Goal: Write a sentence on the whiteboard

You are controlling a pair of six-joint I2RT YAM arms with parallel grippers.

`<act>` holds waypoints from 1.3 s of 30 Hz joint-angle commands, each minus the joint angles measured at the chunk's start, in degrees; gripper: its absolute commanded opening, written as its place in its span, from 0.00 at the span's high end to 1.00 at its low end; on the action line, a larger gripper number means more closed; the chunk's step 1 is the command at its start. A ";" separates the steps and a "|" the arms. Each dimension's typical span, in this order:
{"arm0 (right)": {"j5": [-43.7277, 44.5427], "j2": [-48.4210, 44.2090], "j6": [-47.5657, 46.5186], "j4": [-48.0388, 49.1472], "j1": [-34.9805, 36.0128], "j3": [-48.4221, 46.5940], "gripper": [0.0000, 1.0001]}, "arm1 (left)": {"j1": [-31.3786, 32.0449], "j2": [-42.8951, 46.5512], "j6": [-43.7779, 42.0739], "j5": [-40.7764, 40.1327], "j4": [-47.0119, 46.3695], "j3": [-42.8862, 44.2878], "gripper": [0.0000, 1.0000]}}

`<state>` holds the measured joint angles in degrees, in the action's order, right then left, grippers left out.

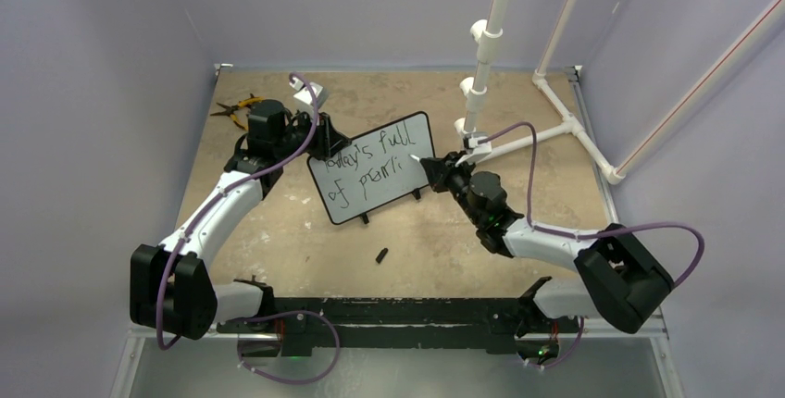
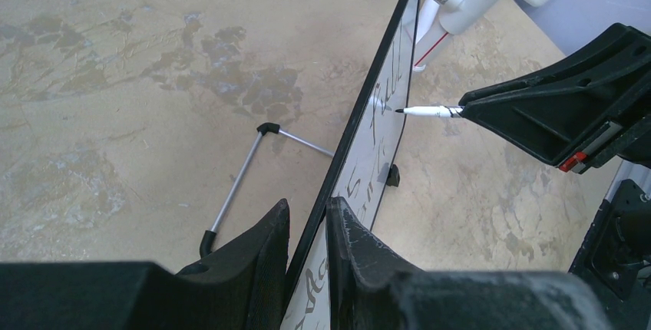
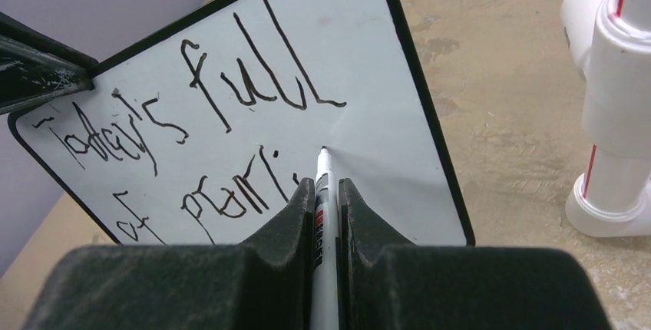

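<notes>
The whiteboard (image 1: 407,143) stands tilted at mid table on its black feet. The sentence (image 1: 363,168) reads "Today's full" on the top line and "of promi" below; it is clearer in the right wrist view (image 3: 230,92). My left gripper (image 1: 319,143) is shut on the board's upper left edge, with the frame between its fingers (image 2: 307,211). My right gripper (image 3: 325,184) is shut on a white marker (image 3: 322,163). The marker's tip touches the board just right of the last stroke of the second line. The marker also shows in the left wrist view (image 2: 426,111).
A small black marker cap (image 1: 381,254) lies on the table in front of the board. Yellow-handled pliers (image 1: 236,106) lie at the back left. A white pipe frame (image 1: 481,65) stands at the back right, close behind my right gripper. The board's wire stand (image 2: 238,184) props it behind.
</notes>
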<state>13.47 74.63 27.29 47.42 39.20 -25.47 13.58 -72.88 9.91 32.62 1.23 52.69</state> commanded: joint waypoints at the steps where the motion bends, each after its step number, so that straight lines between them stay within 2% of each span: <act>1: -4.43 1.04 -0.92 5.14 -1.45 -0.81 1.00 | 0.83 -1.56 0.51 -0.10 2.99 -1.42 0.78; 11: -10.08 3.61 -1.27 5.68 -1.77 -0.16 1.00 | 0.83 -1.78 0.38 -0.28 3.07 -1.29 0.78; 25: -3.50 -0.53 1.63 0.68 -1.77 3.00 1.00 | 0.86 -1.45 0.37 -0.33 3.17 -1.31 0.78; 39: -6.14 2.62 0.07 1.72 -1.67 2.66 1.00 | 0.98 -1.14 0.42 -0.28 3.20 -1.33 0.78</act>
<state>7.92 76.38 28.27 47.24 37.54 -22.52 13.65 -73.08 9.89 32.73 0.95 52.69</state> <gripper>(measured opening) 0.129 0.219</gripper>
